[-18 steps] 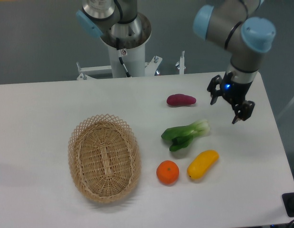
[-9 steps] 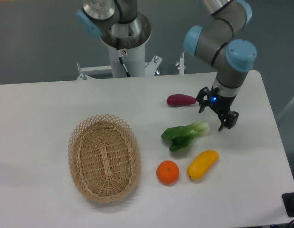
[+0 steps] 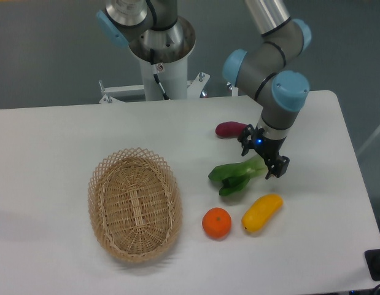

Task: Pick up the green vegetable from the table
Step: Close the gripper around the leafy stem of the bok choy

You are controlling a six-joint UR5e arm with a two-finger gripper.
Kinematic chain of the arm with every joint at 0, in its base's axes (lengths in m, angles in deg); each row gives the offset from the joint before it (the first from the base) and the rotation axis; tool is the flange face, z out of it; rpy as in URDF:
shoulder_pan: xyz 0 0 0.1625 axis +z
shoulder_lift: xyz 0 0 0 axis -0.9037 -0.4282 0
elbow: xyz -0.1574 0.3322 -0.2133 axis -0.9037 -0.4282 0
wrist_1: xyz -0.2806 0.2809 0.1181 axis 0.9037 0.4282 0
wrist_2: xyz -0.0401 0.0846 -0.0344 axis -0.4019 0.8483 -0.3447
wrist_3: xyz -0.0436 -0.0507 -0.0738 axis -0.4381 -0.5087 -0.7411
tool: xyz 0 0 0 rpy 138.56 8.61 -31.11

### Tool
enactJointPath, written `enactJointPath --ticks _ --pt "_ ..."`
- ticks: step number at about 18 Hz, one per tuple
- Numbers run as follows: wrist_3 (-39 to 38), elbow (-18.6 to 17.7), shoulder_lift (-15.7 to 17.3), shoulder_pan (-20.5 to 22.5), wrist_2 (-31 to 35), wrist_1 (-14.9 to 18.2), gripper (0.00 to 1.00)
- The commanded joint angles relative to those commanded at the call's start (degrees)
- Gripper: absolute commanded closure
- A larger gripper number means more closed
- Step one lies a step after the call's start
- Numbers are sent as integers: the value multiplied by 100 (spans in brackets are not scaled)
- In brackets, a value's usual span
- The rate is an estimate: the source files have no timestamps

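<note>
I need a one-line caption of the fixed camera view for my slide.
Open gripper over the pale stalk end of the green vegetable on the white table.

Green vegetable (image 3: pixel 234 176) lies flat on the white table (image 3: pixel 54 141), pale stalk rightward.

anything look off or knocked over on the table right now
Nothing stands out. The green vegetable, purple sweet potato, orange and yellow squash lie intact on the table, the basket sits upright, and the open pincer hangs over the vegetable's pale stalk end.
</note>
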Motion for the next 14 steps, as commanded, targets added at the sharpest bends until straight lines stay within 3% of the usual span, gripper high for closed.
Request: enactJointPath --ticks 14 --pt "0 -150 -9 -44 44 -9 0"
